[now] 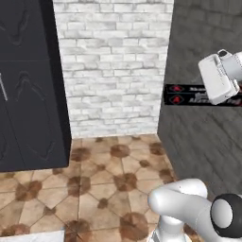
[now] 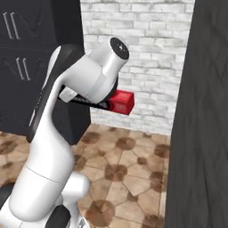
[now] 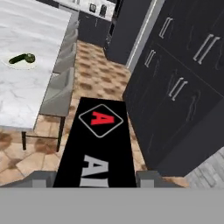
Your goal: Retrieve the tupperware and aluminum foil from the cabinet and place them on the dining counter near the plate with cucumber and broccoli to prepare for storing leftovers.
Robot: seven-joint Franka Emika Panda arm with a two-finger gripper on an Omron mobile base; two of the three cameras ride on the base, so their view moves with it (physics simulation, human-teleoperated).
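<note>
My gripper is shut on the aluminum foil, a long black carton with a red logo and white letters that runs away from the hand between both fingertips. In the left base view the aluminum foil is held level, high at the right under the white hand. From the right base view its red end sticks out past my arm. Far left in the hand view lies the dining counter, with the plate carrying the cucumber. The tupperware is out of view.
Grey stools line the counter's edge. Tall black cupboards with paired thin handles stand to one side. A dark grey panel rises close on the right, a white brick wall is ahead, and brown tiled floor lies below.
</note>
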